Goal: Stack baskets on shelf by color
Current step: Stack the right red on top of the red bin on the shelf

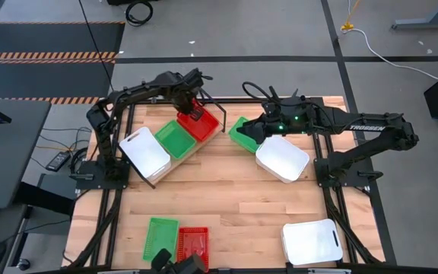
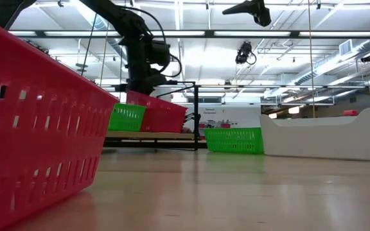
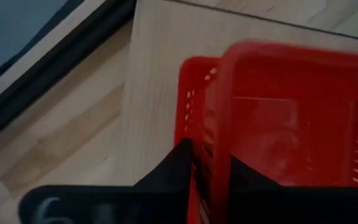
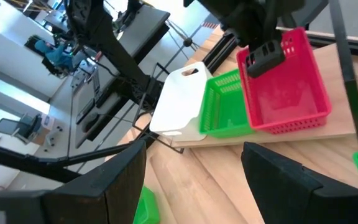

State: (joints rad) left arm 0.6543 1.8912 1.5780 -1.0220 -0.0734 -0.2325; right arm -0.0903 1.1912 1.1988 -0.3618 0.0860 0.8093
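The shelf lies slantwise at the table's far left and carries a white basket, a green basket and a red basket. My left gripper is over the red one's far end, shut on it. In the left wrist view both red walls belong to the held basket. My right gripper is open and hovers by a green basket and a white basket at the table's middle right, touching nothing. My left gripper pinches the rim of the red basket's far short wall, one finger outside and one inside. The fingers come from above, pointing down. The basket sits tilted, held end higher, other end down on the shelf.
Near the front edge lie a green basket, a red basket, which fills the low view's left, and a white basket. The shelf's black wire end stands beside the red basket. Bare tabletop spans the middle.
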